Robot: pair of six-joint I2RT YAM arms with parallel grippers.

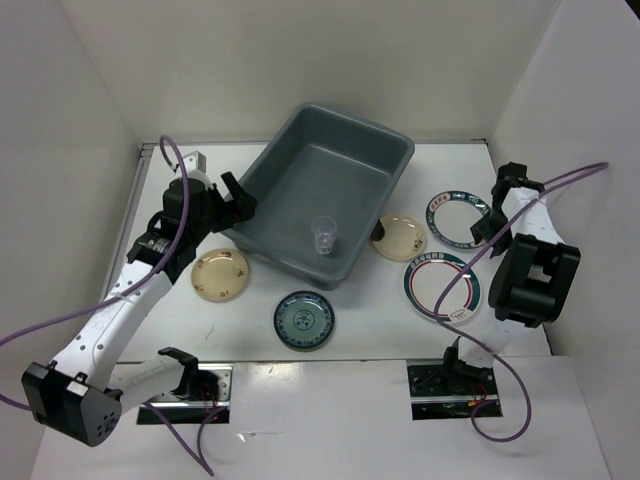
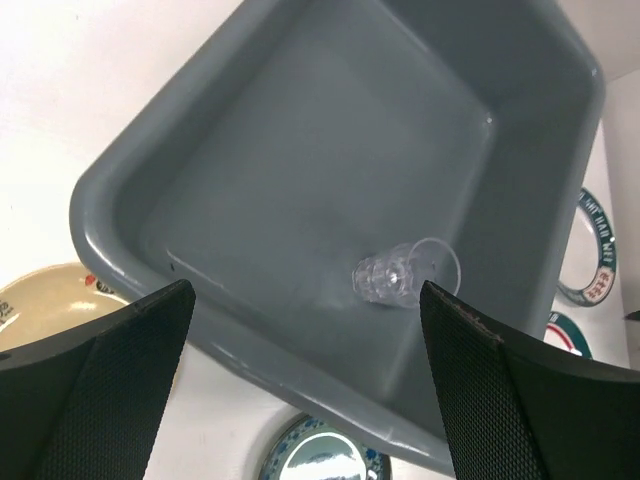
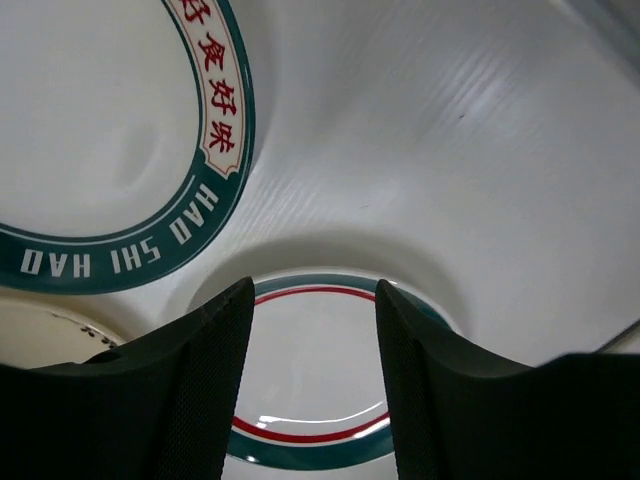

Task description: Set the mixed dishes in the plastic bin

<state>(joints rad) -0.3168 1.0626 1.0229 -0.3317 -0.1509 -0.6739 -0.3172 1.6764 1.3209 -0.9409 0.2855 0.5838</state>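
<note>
White table (image 1: 370, 312): five plates (image 1: 303, 320); bin (image 1: 268, 182) holds one cup (image 1: 325, 236)

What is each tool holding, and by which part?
Nothing. The left tool is open above the grey plastic bin; the right tool is open over a banded plate.

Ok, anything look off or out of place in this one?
Nothing spilled or broken. The one oddity: the clear cup in the bin looks tipped on its side in the left wrist view, though the top view leaves that unsure. A beige plate sits tight against the bin's outer wall.
</note>
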